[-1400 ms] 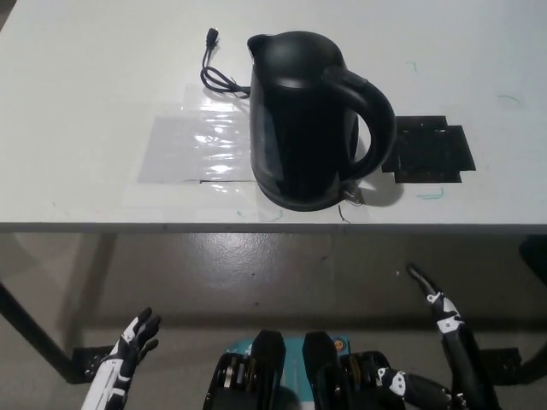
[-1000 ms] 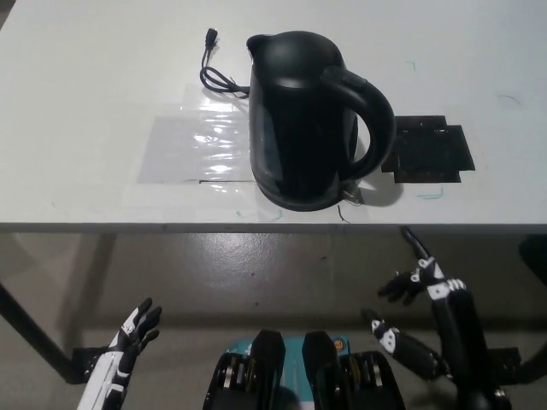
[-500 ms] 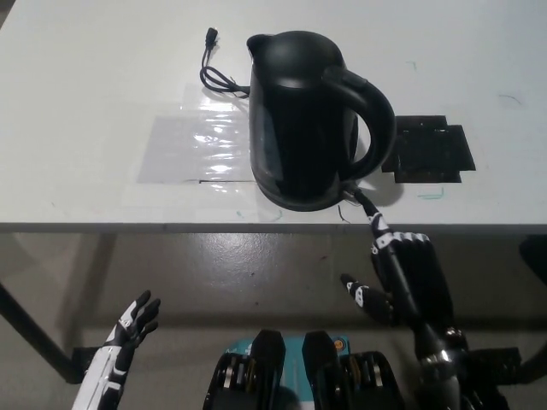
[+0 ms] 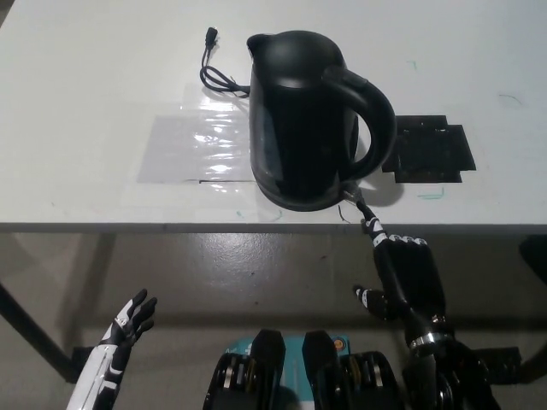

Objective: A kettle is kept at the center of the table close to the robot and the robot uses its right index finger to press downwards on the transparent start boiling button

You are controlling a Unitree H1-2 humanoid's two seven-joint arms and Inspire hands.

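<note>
A black kettle (image 4: 303,120) stands on the white table (image 4: 102,77) near its front edge, handle pointing right. The transparent button at the handle's foot (image 4: 348,196) is barely visible. My black right hand (image 4: 402,265) reaches forward over the table edge with one finger stretched out, its tip just at the kettle's base by that button; the other fingers are curled in. Contact with the button cannot be made out. My white left hand (image 4: 126,323) rests low at the left, below the table, fingers apart and holding nothing.
A black power cord with plug (image 4: 218,73) lies behind the kettle at the left. A clear plastic sheet (image 4: 197,149) is taped to the table left of the kettle. A black flat patch (image 4: 427,154) lies to its right.
My right hand came down and forward from the right and swung left to the kettle's base; in the last half second it barely shifted. The left hand drifted slightly higher.
</note>
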